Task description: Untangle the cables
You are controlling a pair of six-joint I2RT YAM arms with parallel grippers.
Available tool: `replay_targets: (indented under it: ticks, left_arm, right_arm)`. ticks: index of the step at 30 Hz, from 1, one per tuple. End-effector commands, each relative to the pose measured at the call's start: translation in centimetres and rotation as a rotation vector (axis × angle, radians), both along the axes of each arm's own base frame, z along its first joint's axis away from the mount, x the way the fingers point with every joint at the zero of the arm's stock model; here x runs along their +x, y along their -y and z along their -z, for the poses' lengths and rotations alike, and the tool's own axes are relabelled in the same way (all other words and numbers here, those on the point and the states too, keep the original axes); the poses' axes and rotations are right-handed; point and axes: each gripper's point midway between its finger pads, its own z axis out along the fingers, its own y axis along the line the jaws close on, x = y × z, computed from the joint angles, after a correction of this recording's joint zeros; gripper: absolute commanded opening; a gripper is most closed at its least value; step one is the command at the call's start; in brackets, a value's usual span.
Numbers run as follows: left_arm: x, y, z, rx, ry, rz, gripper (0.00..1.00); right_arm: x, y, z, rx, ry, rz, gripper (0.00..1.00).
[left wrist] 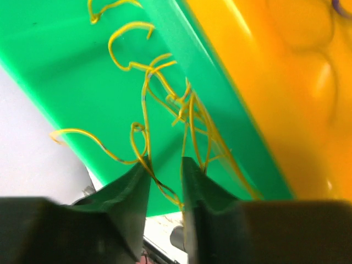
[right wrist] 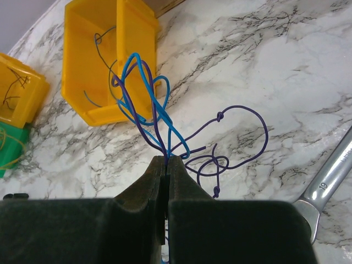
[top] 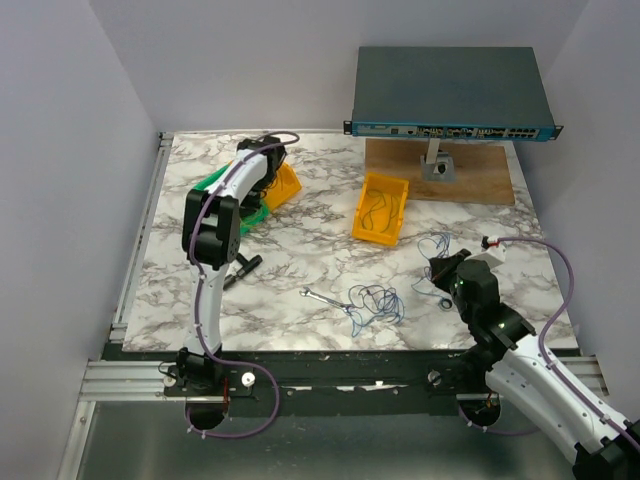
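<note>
Right pincer (right wrist: 166, 162) first, filling the bottom of its wrist view: jaws pressed tight together, pinching a bunch of blue and purple cables (right wrist: 147, 104) that loop up and away from the tips. One purple loop spills onto the marble counter (right wrist: 286, 71) just right of them, with the wrench (right wrist: 329, 177) further right. Across the way, left pincer (left wrist: 165, 168) has its jaws parted, and the yellow cables (left wrist: 144, 93) sprawl in the green bin (left wrist: 49, 49) just beyond its tips, one strand running loose through the gap. Looks like sorting by colour: yellow getting dropped off, blue-purple next. That calls for a lift clear of the tangle (top: 375, 300), then a carry to the yellow bin (right wrist: 91, 66) ahead-left of the tips. Left arm stretches far, elbow high, wrist pitched down; right arm crouches low, reaching inward from the near corner.
</note>
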Motion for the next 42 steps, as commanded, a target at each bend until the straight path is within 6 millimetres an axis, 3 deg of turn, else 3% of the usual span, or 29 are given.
replay_targets:
  ticks: [1,7,12,13,16,23,26,29,33,36,42]
  left_arm:
    - [-1.7,1.8,-1.5,-0.094,-0.025,0.027,0.49]
    - [-0.3,0.6,-6.4,-0.121,0.123,-0.042,0.52]
    - [0.2,1.8,-9.5,-0.213,0.248,-0.021,0.59]
    - [0.3,2.2,-9.6,-0.235,0.267,-0.009,0.62]
    - [-0.1,3.4,-10.1,-0.293,0.317,0.025,0.83]
    - [-1.2,7.7,-11.1,-0.577,0.45,0.097,0.88]
    - [-2.3,8.3,-11.2,-0.656,0.533,0.076,0.89]
    - [-3.8,8.6,-10.9,-0.729,0.623,0.034,0.99]
    - [-6.6,11.9,-12.6,-0.98,0.758,0.128,0.98]
    - [-9.5,14.9,-14.2,-1.107,0.811,0.301,0.98]
    - [-13.9,19.1,-17.5,-1.252,0.902,0.601,0.99]
  right_arm:
    - [0.5,-0.6,-2.0,0.035,0.047,-0.01,0.01]
    - [0.3,-0.3,-2.5,0.033,0.053,-0.008,0.01]
    - [0.1,-0.2,-2.8,0.031,0.058,-0.006,0.01]
    - [0.1,-0.1,-2.8,0.031,0.058,-0.005,0.01]
    - [0.0,-0.2,-2.8,0.032,0.058,-0.009,0.01]
    - [-0.1,-0.3,-2.9,0.035,0.058,-0.015,0.01]
    - [0.0,-0.5,-2.7,0.031,0.054,-0.032,0.01]
    - [0.0,-1.1,-2.0,0.02,0.023,-0.06,0.01]
    - [-0.1,-4.2,-2.5,-0.018,0.015,-0.265,0.01]
    - [0.0,-5.8,-4.4,-0.042,0.049,-0.376,0.01]
    - [0.1,-9.1,-11.4,-0.027,0.188,-0.565,0.01]
